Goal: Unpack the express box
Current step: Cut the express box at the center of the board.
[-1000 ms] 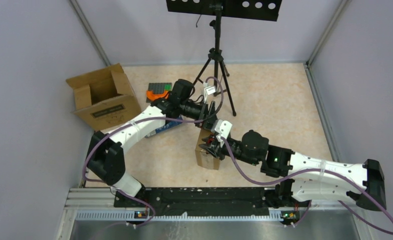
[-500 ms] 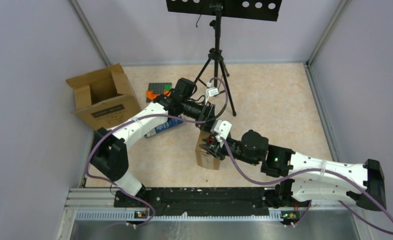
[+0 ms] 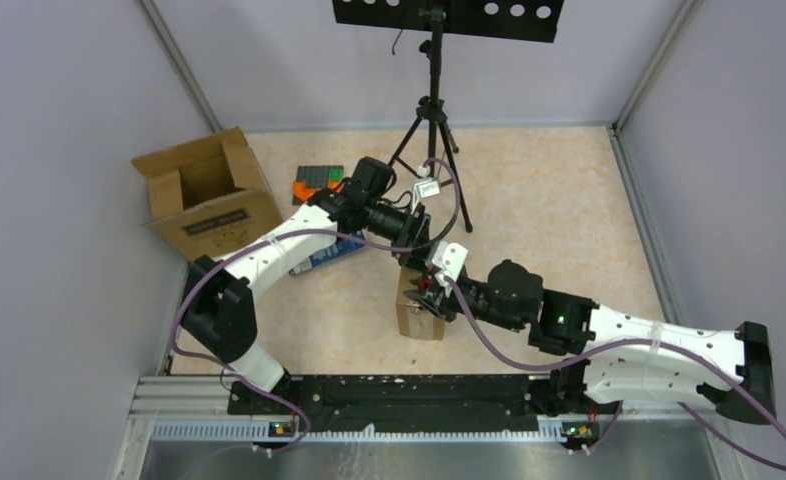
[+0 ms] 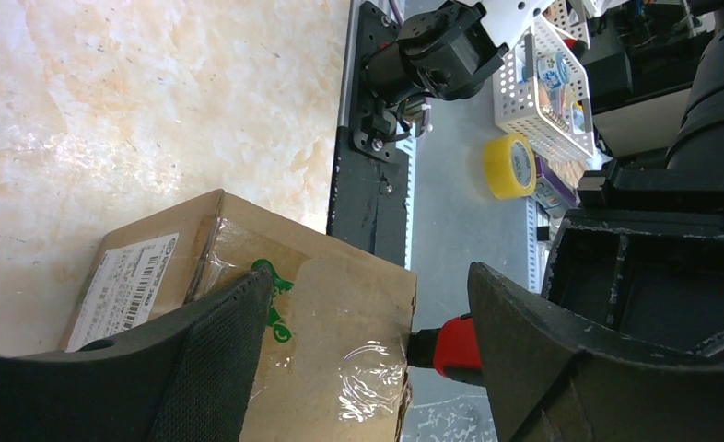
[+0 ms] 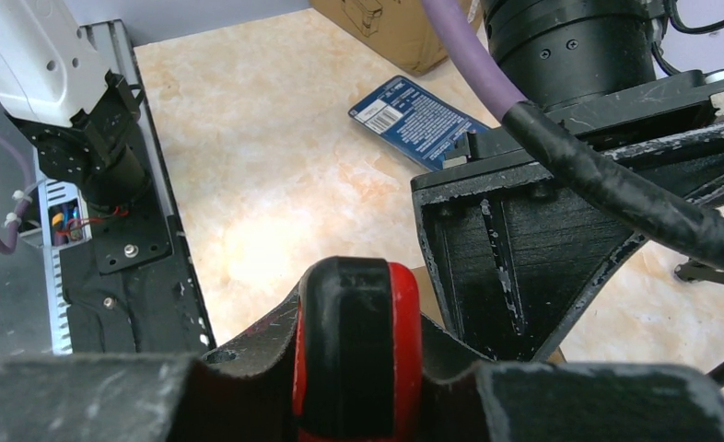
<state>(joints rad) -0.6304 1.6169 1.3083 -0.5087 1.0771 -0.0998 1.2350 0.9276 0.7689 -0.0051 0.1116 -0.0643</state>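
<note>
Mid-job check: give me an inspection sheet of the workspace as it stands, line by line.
Surface: beige marbled tabletop, no spills seen.
Job's things: taped box sealed, upright at centre; red-and-black tool with its tip by the box's top edge.
Clutter: open carton; blue packet; orange piece beside a grey board.
Grippers: left gripper jaws open, astride the box; right gripper shut on the tool.
Cables: purple cables along both arms.
Surroundings: tripod on the table; yellow tape roll beyond the edge.
</note>
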